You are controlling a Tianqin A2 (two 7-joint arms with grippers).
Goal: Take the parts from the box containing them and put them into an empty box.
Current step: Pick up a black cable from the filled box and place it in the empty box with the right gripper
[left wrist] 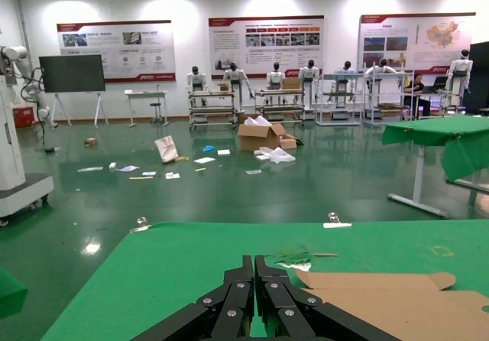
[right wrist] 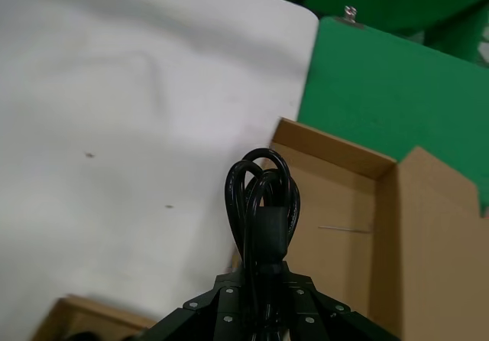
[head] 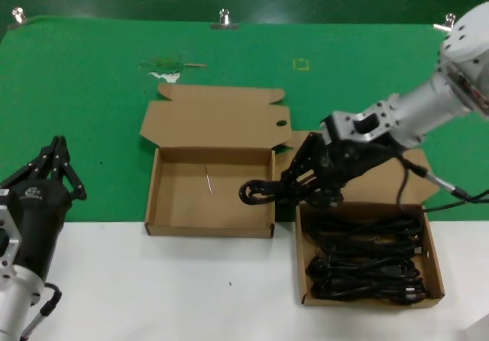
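Green cloth and white tabletop hold two cardboard boxes side by side. Above their shared edge the right gripper [head: 294, 186] clamps a coiled cord bundle [head: 258, 192] beside the empty box [head: 160, 203]; more cords fill the full box [head: 434, 268]. Left gripper [head: 55, 157] rests closed at the table's near left.

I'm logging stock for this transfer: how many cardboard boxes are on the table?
2. The empty box sits left of centre with its lid open. The box containing cords sits to its right, below the right gripper, which holds a cord bundle.
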